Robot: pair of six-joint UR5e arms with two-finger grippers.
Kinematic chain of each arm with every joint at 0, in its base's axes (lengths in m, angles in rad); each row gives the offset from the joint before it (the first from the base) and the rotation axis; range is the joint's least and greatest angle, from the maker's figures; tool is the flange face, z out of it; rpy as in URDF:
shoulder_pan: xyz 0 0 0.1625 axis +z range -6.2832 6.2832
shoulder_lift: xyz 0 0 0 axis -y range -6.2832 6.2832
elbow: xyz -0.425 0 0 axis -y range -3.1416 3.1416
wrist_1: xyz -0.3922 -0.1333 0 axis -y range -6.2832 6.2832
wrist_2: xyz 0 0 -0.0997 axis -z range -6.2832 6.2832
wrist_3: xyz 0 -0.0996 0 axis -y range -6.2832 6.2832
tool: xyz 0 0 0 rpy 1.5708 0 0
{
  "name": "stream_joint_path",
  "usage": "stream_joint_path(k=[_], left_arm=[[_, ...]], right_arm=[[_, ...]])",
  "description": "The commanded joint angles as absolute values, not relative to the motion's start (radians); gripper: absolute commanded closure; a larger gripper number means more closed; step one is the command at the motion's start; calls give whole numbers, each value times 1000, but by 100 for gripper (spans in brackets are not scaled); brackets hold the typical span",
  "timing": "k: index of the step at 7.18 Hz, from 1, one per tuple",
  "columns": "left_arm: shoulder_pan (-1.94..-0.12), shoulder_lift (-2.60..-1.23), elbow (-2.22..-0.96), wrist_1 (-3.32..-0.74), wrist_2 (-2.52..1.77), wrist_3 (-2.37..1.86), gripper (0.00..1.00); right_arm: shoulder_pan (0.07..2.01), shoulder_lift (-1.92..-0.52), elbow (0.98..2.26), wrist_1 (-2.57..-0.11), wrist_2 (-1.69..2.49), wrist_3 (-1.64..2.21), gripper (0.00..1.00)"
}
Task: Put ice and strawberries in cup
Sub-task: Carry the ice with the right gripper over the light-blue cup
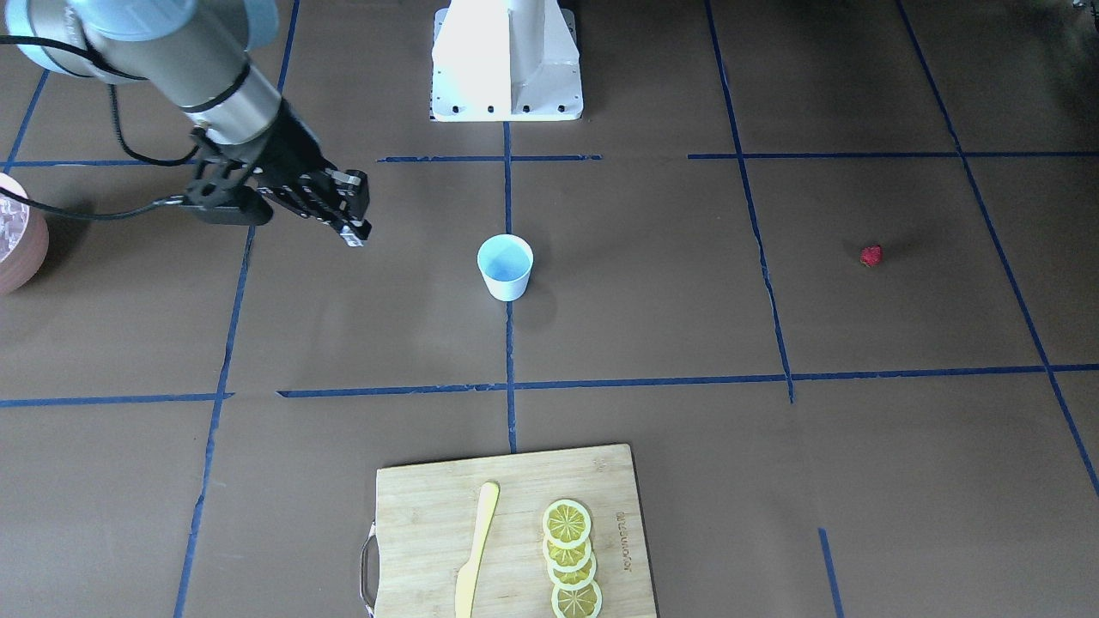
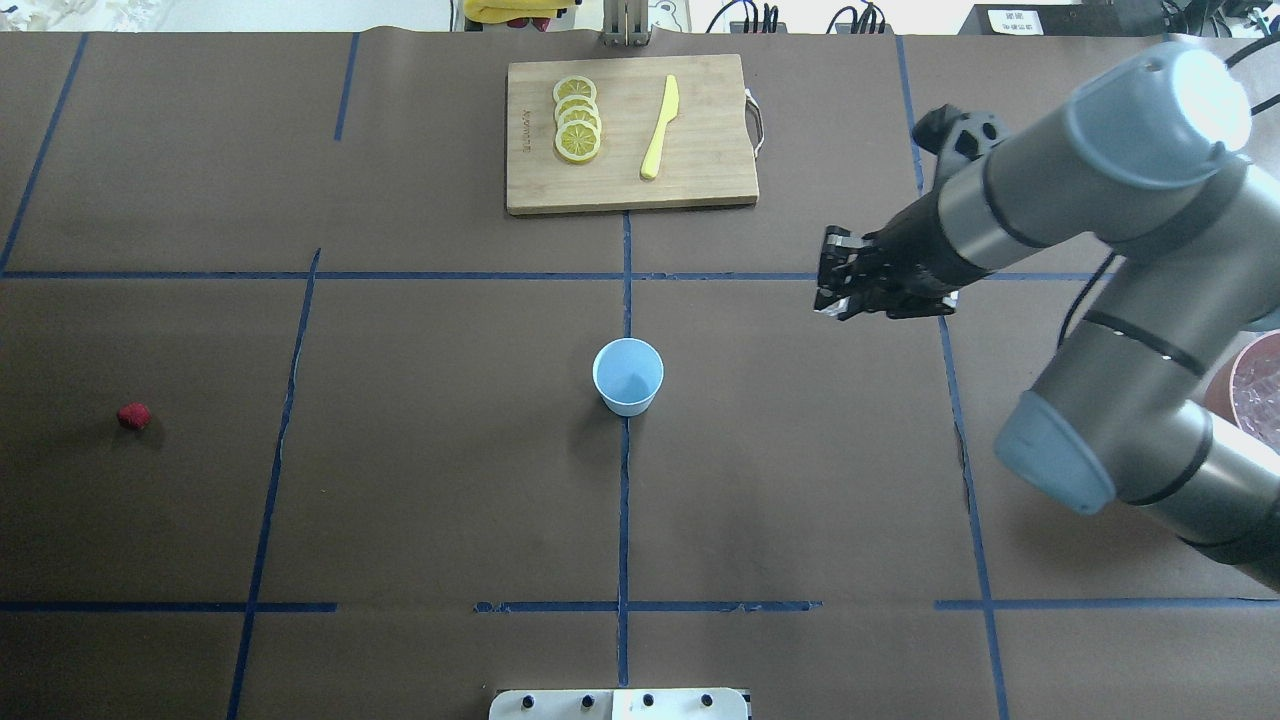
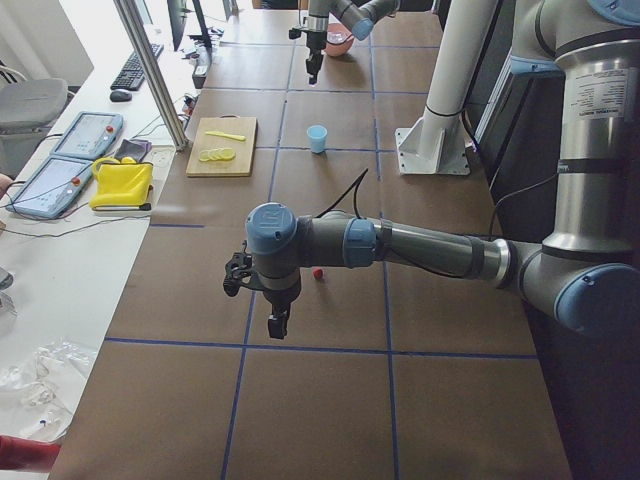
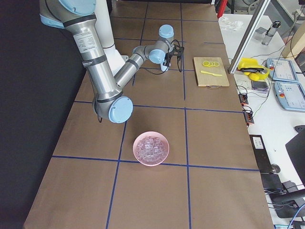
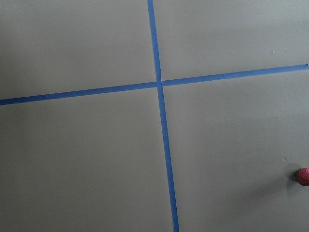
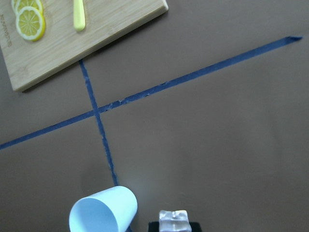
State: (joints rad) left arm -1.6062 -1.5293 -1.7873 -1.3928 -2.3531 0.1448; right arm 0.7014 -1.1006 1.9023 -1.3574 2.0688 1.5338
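The white cup point(image 2: 628, 375) with a pale blue inside stands upright at the table's middle. It also shows in the right wrist view point(image 6: 102, 210). My right gripper point(image 2: 830, 285) hovers above the table to the cup's right and a little beyond it. It is shut on a clear ice cube point(image 6: 173, 221). The red strawberry point(image 2: 133, 416) lies alone far to the left and shows at the edge of the left wrist view point(image 5: 303, 176). My left gripper point(image 3: 277, 325) hangs near the strawberry point(image 3: 318, 272), seen only in the exterior left view. I cannot tell whether it is open or shut.
A pinkish bowl point(image 4: 162, 157) holding several ice cubes point(image 4: 150, 147) sits at the right end of the table. A wooden cutting board point(image 2: 700, 170) with lemon slices point(image 2: 577, 120) and a yellow knife point(image 2: 660, 128) lies at the far edge. The robot's base point(image 1: 506, 60) is at the near edge.
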Motion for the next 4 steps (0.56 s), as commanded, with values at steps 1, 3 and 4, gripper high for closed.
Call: stream_joint_path(k=[1,3,4], left_arm=[[-1606,-1529,-1790,-1393,-2353,144,0],[-1608,-1529,-1798,-1393,-2353,144,0],[-1606,-1528,-1796,-1393,-2353,144,0]], right_arm=[[603,-979,1803,-1350,1964,1653,98],[557,-899,1711,-1350,1931,1664,92],[539,-896,1694,-1350,1915,1660,87]])
